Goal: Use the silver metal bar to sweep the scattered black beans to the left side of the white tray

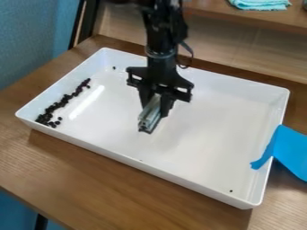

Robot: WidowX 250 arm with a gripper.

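Clamping a grooved bar [148, 121] in my gripper [155, 109] over the tray [201, 137], I judge this a sweeping step, the next pass likely needing it low beside the dark beads [61, 104] at left.

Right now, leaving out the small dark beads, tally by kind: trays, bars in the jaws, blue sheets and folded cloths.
White tray: 1
Grooved grey bar in the jaws: 1
Bright blue sheet: 1
Folded turquoise cloth: 1
Total: 4
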